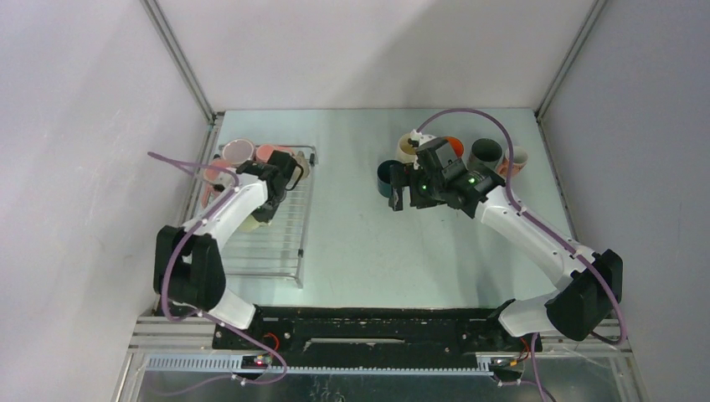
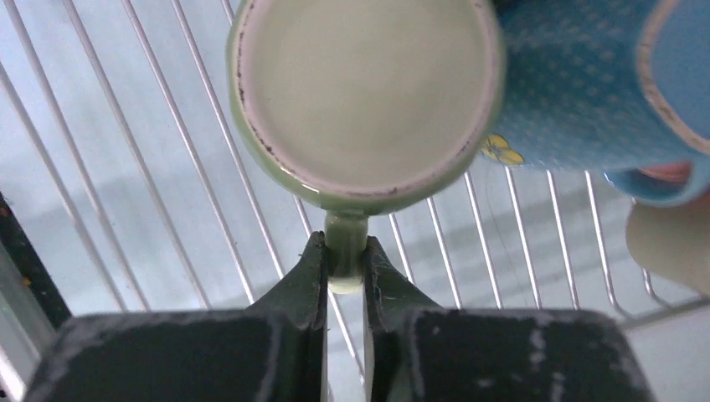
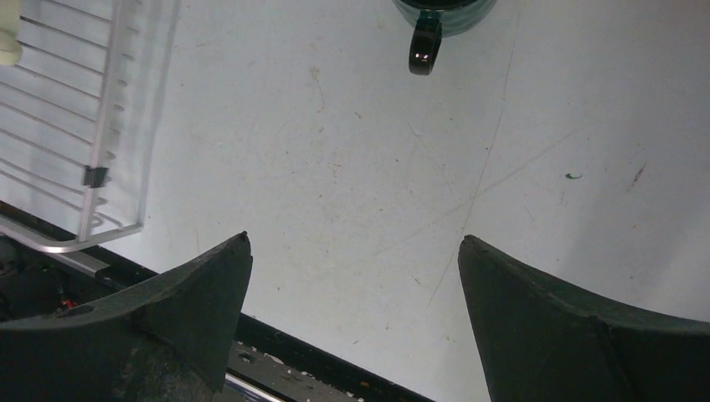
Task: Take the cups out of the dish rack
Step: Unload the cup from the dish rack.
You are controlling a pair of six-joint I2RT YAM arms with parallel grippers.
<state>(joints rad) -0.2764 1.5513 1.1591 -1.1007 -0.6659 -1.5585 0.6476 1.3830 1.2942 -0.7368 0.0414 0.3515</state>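
While cup (image 2: pixel 366 92) in fingers (image 2: pixel 303 289), rack (image 2: pixel 126 209) open.

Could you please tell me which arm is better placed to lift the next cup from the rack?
The left: its fingers grip the handle of the pale green mug in the silver wire rack, while the right arm's fingers hang open over the grey table.
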